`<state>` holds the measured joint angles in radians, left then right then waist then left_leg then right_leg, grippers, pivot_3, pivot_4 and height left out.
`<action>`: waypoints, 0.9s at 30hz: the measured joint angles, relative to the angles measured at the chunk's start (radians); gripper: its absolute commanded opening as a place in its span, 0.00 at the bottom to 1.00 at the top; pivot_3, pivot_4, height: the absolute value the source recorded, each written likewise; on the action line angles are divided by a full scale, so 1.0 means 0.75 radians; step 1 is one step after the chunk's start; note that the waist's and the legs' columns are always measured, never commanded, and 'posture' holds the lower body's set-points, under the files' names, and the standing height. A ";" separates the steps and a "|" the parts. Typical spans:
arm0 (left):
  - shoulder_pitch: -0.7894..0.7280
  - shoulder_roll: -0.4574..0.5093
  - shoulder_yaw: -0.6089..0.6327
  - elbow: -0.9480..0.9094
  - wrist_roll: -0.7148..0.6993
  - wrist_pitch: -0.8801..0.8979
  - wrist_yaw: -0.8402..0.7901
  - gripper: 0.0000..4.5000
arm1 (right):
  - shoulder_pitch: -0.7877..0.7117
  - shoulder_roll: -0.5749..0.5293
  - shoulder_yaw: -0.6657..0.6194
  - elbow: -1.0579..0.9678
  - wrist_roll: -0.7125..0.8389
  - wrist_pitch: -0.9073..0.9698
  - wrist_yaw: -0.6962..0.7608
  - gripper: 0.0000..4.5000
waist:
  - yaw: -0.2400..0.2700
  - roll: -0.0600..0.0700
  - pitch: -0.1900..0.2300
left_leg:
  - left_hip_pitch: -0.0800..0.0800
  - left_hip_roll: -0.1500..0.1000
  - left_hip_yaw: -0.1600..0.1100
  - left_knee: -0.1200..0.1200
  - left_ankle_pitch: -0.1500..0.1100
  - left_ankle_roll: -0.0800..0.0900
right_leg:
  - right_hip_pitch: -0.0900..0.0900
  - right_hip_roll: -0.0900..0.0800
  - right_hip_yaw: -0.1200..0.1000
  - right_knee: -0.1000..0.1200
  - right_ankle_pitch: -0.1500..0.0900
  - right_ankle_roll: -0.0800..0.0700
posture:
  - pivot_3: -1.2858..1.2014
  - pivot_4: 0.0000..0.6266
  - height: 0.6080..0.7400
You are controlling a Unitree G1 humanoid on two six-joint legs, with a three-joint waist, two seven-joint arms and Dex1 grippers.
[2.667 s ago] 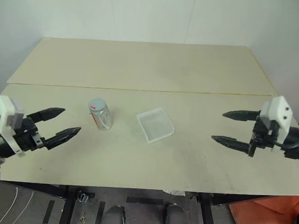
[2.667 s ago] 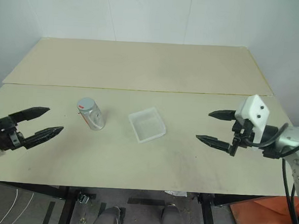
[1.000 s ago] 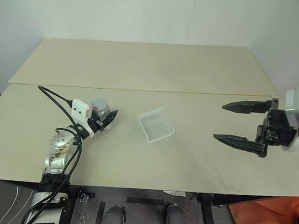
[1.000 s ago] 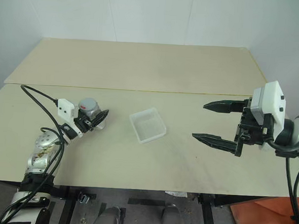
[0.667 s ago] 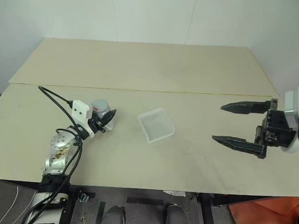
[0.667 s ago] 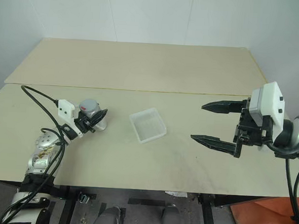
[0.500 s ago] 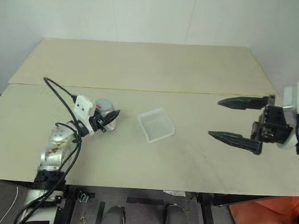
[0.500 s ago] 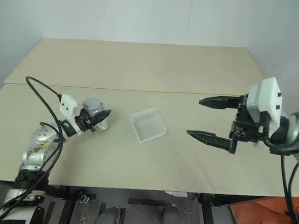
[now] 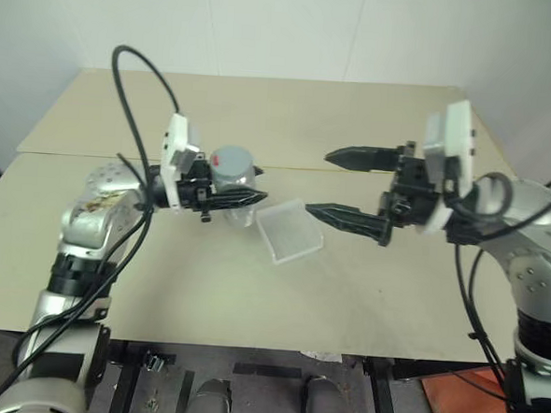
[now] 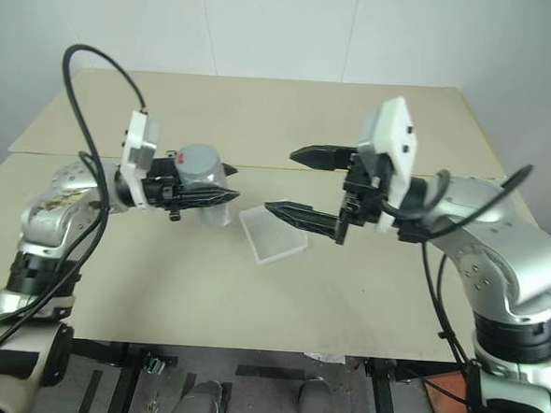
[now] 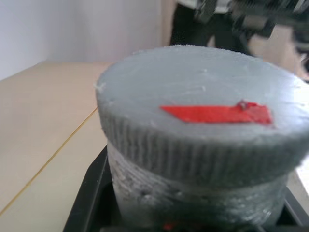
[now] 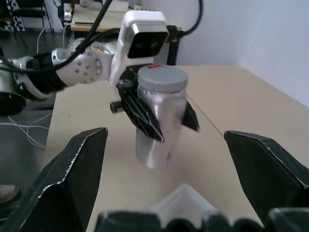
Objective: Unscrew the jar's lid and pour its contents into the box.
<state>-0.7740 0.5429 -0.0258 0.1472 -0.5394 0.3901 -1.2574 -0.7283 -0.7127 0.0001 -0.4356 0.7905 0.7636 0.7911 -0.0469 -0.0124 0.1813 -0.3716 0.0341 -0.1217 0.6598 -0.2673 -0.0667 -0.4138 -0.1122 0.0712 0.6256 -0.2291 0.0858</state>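
Observation:
My left gripper [image 9: 243, 197] is shut on the jar [image 9: 237, 187], a small clear jar that hangs upright above the table, left of the box [image 9: 291, 234]. The grey lid [image 11: 203, 116] with its red mark sits on the jar's top. The lid [image 12: 162, 78] also shows from the right wrist, above the left gripper's black fingers [image 12: 145, 118]. My right gripper [image 9: 318, 182] is open, pointing at the jar from the right, apart from it and over the box. The box, a shallow translucent tray, lies flat on the table. The contents cannot be made out.
The beige table [image 9: 251, 299] has a seam [image 9: 91, 156] running across it behind the arms. A black cable [image 9: 138, 76] loops high over my left arm. Something orange [image 9: 488, 397] lies on the floor past the table's front right corner.
The left gripper has lifted the jar off the table, up and toward the middle. The right gripper, still open, has swung left to stand close beside the jar, above the box.

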 measured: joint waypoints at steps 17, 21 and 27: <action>-0.159 -0.132 -0.109 0.273 0.116 -0.166 -0.206 0.44 | -0.194 0.213 0.182 0.081 -0.129 0.159 -0.195 1.00 | -0.034 0.000 0.000 | -0.007 0.000 -0.002 0.001 0.000 0.000 | -0.009 0.000 0.000 0.006 0.000 0.000 | 0.52 0.24 1.00; -0.168 -0.136 -0.109 0.277 0.120 -0.168 -0.214 0.44 | -0.229 0.245 0.192 0.114 -0.160 0.162 -0.200 1.00 | -0.034 0.000 0.000 | -0.007 0.000 -0.002 0.001 0.000 0.000 | -0.009 0.000 0.000 0.006 0.000 0.000 | 0.52 0.24 1.00; -0.168 -0.136 -0.107 0.278 0.136 -0.168 -0.222 0.44 | -0.236 0.263 0.198 0.152 -0.187 0.163 -0.182 0.79 | -0.035 0.000 0.000 | -0.007 0.000 -0.002 0.001 0.000 0.000 | -0.009 0.000 0.000 0.007 0.000 0.000 | 0.52 0.24 1.00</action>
<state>-0.8997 0.4410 -0.1062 0.3554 -0.4372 0.2638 -1.4241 -0.9052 -0.5152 0.1487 -0.3220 0.6503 0.8859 0.6547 -0.0732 -0.0122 0.1813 -0.3769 0.0339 -0.1235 0.6602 -0.2670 -0.0669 -0.4209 -0.1120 0.0712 0.6305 -0.2291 0.0856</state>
